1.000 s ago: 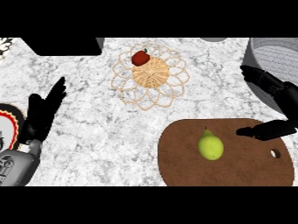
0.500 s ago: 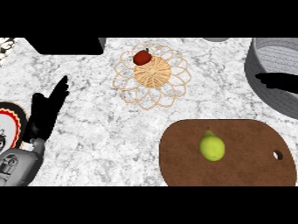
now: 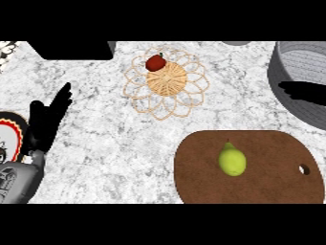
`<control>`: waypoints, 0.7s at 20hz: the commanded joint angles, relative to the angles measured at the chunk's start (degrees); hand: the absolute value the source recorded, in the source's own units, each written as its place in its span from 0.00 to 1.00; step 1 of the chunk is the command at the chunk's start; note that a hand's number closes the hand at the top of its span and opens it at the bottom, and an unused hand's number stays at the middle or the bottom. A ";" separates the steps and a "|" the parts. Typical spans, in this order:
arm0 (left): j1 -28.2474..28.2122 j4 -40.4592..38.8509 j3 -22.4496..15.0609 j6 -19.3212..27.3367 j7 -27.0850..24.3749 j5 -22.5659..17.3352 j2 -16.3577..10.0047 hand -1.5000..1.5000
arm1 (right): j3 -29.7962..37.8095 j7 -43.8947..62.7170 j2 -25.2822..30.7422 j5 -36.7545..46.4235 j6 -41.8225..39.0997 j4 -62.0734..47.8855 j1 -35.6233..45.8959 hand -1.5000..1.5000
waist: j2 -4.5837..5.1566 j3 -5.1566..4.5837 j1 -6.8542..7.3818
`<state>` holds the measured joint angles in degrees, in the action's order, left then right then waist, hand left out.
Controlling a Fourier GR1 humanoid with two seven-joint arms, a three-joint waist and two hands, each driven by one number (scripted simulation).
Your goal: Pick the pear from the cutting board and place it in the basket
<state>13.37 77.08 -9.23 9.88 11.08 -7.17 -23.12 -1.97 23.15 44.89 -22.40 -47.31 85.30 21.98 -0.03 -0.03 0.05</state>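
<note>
A green pear [image 3: 232, 161] lies on a brown oval cutting board [image 3: 275, 179], apart from the woven placemat on the marble worktop [image 3: 102, 158]. The left hand [image 3: 48, 123] rests open, and the right hand [image 3: 315, 92] hovers open.

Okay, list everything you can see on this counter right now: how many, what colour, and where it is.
pear: one, yellow-green, lying on the cutting board
cutting board: one, brown, lower right
placemat: one, tan with a woven middle, top centre
red item: one, red, on the placemat's far side
round container: one, grey, upper right
plate: one, red-rimmed with a dark pattern, left edge
dark block: one, black, top left
counter: one, white-grey marble, under everything
left hand: one, black, open, resting beside the plate
right hand: one, black, open, over the round container
</note>
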 commanded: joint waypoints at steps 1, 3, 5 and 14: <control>0.39 1.60 0.72 -0.17 3.18 1.73 1.41 0.50 | 2.10 1.25 -3.42 3.98 2.82 3.19 -2.26 0.00 | -0.04 0.03 -0.13; -1.26 -0.13 1.91 -1.96 -1.20 1.61 1.10 0.50 | 2.79 -4.31 -4.99 11.35 3.27 1.35 -4.54 0.00 | 0.03 0.04 -0.08; -0.14 -1.82 2.72 -1.83 -2.07 3.73 2.33 0.50 | 4.31 -0.35 -4.91 9.25 1.48 1.24 -1.81 0.00 | 0.04 0.02 -0.05; -0.21 -0.85 4.30 -2.66 -0.16 6.30 5.75 0.50 | 1.62 -8.13 -14.79 22.13 3.83 -2.49 -4.73 0.00 | 0.09 0.04 0.02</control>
<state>12.96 78.73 -5.59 7.14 13.08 -2.57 -19.19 0.69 18.63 33.58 -5.19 -44.23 84.72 18.33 0.00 0.00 0.11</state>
